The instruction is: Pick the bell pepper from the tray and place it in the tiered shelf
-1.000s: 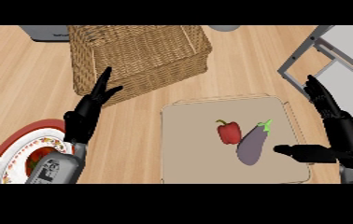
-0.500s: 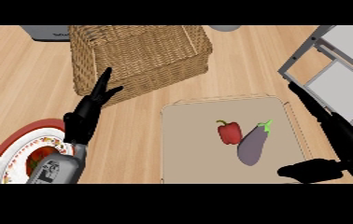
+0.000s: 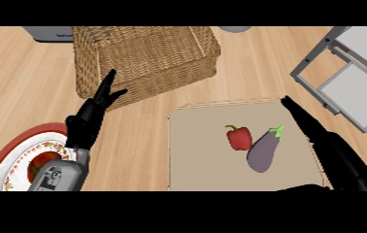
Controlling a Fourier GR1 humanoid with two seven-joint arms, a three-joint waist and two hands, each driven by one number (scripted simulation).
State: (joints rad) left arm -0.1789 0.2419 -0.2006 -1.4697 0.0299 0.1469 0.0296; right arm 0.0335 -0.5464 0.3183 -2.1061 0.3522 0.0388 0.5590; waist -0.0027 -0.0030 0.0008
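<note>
A red bell pepper (image 3: 239,137) lies on the beige tray (image 3: 201,144), touching a purple eggplant (image 3: 263,150) at its right. My right hand (image 3: 326,147) hovers over the tray's right edge, open, with straight fingers pointing up-left and the thumb low near the tray's front right corner. It is apart from the pepper, to the right of the eggplant. The grey tiered shelf (image 3: 337,72) stands at the upper right. My left hand (image 3: 91,115) rests open at the left, fingers up, beside the basket.
A large wicker basket (image 3: 143,59) lies behind the tray at upper left. A red-rimmed patterned plate (image 3: 22,152) sits at the lower left under my left forearm. A grey object (image 3: 46,33) shows at the top left edge.
My right hand has moved lower and toward the near left, and its fingers have stretched out straighter along the tray's right edge. Left hand, pepper and eggplant have not moved.
</note>
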